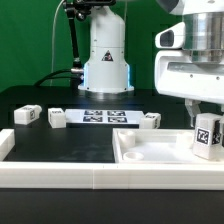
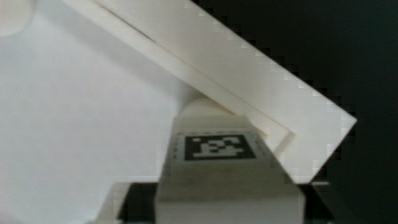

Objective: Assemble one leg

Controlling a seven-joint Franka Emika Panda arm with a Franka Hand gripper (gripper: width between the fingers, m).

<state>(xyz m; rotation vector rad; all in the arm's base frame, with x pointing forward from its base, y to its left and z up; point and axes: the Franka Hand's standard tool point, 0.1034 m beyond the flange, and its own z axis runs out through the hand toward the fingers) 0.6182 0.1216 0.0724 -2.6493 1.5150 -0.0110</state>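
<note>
My gripper [image 1: 205, 122] is at the exterior view's right and is shut on a leg [image 1: 207, 136], a small white block with a black-and-white tag. It holds the leg upright over the right near corner of the large white square piece [image 1: 150, 152]. In the wrist view the leg [image 2: 217, 150] runs between my two dark fingers [image 2: 139, 205], its tag facing the camera, with the white piece's raised rim [image 2: 231, 70] just beyond it. Whether the leg's lower end touches the piece is hidden.
Three more legs lie on the black table: two at the exterior view's left [image 1: 26, 115] [image 1: 57, 118] and one near the middle [image 1: 150, 120]. The marker board [image 1: 104, 116] lies before the robot base [image 1: 105, 65]. A white rail [image 1: 60, 178] edges the table's front.
</note>
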